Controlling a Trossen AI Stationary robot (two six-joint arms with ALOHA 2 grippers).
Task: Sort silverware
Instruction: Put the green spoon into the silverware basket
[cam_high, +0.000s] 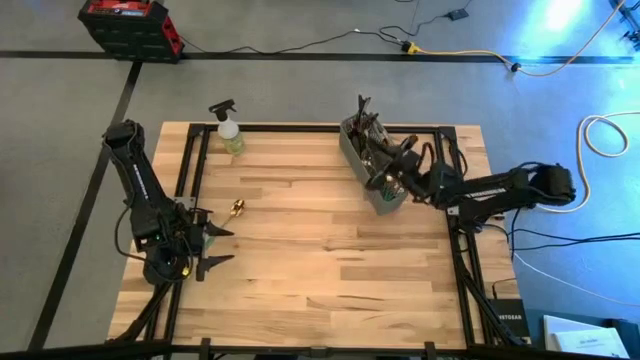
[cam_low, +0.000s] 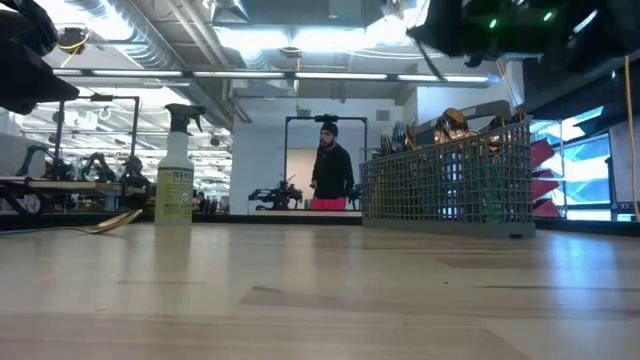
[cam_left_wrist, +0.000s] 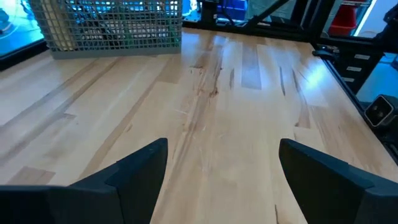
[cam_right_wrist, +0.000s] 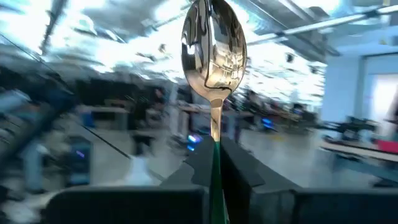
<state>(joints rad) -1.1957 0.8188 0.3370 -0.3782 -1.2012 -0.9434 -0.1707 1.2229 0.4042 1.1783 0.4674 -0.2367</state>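
Observation:
A grey mesh caddy full of silverware stands at the table's far right. My right gripper reaches in from the right above the caddy, shut on a spoon with a shiny bowl and a green handle. A gold piece of silverware lies flat on the wood at the left. Beside it, nearer the front, my left gripper hovers open over bare wood with nothing between its fingers. My right gripper pinches the spoon's green handle between its two fingers. The spoon lies along the fingers, and its bowl sticks out past the fingertips, which point slightly above level. The spoon is lifted clear.
A spray bottle stands at the far left of the table. Black frame rails run along the table's sides. The middle of the table is bare wood. A person stands in the room beyond.

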